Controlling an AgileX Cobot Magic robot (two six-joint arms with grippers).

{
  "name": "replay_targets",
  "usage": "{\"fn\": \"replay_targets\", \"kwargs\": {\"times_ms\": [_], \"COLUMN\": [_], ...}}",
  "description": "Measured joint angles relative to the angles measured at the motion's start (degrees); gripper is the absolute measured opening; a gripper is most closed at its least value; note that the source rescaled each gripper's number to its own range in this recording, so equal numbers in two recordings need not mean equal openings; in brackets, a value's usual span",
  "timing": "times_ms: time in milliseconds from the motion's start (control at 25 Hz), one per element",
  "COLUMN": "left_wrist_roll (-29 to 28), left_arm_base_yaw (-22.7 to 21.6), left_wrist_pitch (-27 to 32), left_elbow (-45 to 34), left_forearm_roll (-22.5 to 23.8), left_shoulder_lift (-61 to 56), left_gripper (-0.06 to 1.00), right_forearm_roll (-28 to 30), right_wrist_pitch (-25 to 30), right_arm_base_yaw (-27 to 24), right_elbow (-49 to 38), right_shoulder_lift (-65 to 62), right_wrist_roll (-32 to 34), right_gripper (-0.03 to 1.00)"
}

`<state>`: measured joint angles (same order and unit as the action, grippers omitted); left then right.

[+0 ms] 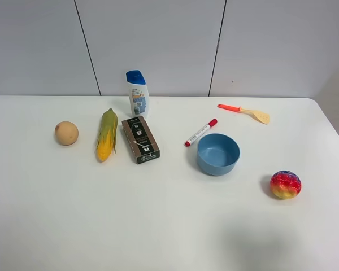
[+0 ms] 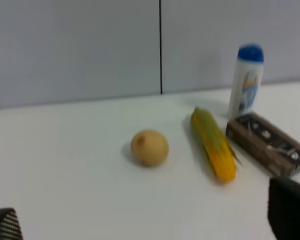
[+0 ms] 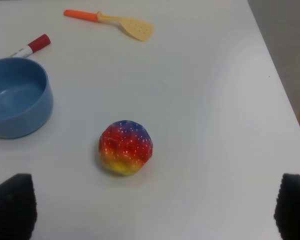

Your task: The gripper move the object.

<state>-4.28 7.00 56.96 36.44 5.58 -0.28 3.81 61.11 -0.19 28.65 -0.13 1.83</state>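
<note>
Two claws, both mine, neither visible from the high cam. Left claw (image 2: 150,227): only the dark fingertips (image 2: 289,207) show at the frame edges of the left wrist view, set wide apart, nothing between them. Right claw (image 3: 150,210): same, tips wide apart at the corners, holding nothing.

Tan-orange ball (image 1: 66,133) sits on the white worktop (image 1: 158,226), far left side per high cam, resting free, nothing touching it. Left wrist view has it ahead of the left claw, well apart from the tips; pic a bit blurred.

Corn cob (image 1: 107,134) lies near the ball on its right, lengthwise front-to-back, green husk end toward the wall. Dark box (image 1: 140,139) just beside the corn, lying flat. White bottle w/ blue cap (image 1: 137,93) stands upright behind the box, near the wall.

Centre-right: blue bowl (image 1: 217,153), upright. Red-capped marker (image 1: 200,132) lies just beside its back-left rim; contact – can't tell. Orange-handled spatula (image 1: 244,111) lies farther back, apart from both.

Rainbow ball (image 1: 286,184) sits front right, well apart from the bowl, ahead of the right claw in the right wrist view.
</note>
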Motion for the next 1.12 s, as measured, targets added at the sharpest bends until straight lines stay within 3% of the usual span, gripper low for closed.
{"fn": "replay_targets", "kwargs": {"times_ms": [240,640,1120], "left_wrist_roll": [4.7,6.1,6.1], "left_arm_base_yaw": [0.0,0.0,-0.5], "left_wrist_pitch": [5.3,4.3,3.6], "left_elbow": [-0.7,-7.1,-7.3], "left_forearm_roll": [-2.5,-4.4,-4.5], "left_shoulder_lift": [0.0,0.0,0.0], "left_gripper": [0.99,0.99,0.99], "right_forearm_roll": [0.0,0.0,0.0], "right_wrist_pitch": [0.0,0.0,0.0], "right_arm_base_yaw": [0.0,0.0,0.0], "right_elbow": [0.0,0.0,0.0], "right_shoulder_lift": [0.0,0.0,0.0], "right_wrist_roll": [0.0,0.0,0.0], "right_gripper": [1.0,1.0,1.0]}}
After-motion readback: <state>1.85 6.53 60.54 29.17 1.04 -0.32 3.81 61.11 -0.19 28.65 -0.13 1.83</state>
